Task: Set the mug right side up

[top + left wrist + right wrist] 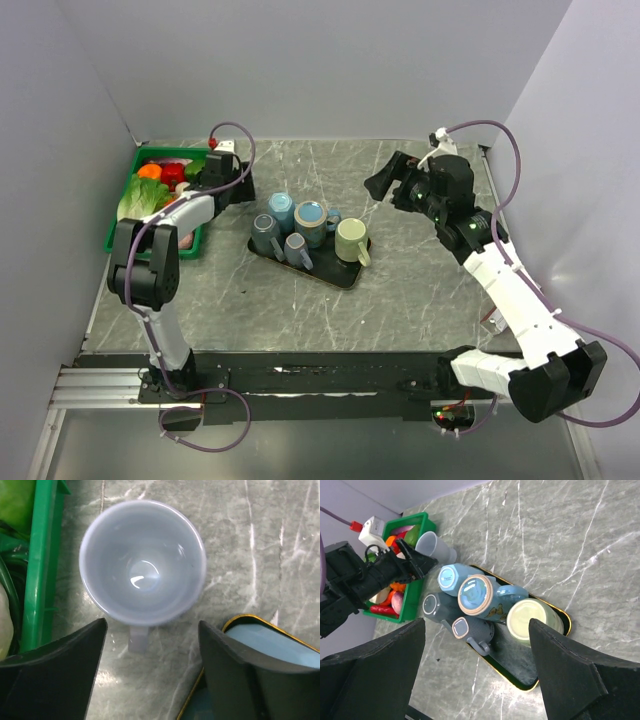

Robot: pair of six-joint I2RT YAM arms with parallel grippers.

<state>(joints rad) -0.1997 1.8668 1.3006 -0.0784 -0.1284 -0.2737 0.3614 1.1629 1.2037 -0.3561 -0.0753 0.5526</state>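
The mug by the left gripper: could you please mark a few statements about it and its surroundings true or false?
1. The mug stands right side up. True.
2. The left gripper is shut on it. False: the gripper is open, with its jaws clear of the mug.
3. The mug stands on the tray. False: it stands on the table, between the bin and the tray.
4. Five other mugs sit on the tray. True.
5. The right gripper holds a mug. False: it is open and empty.
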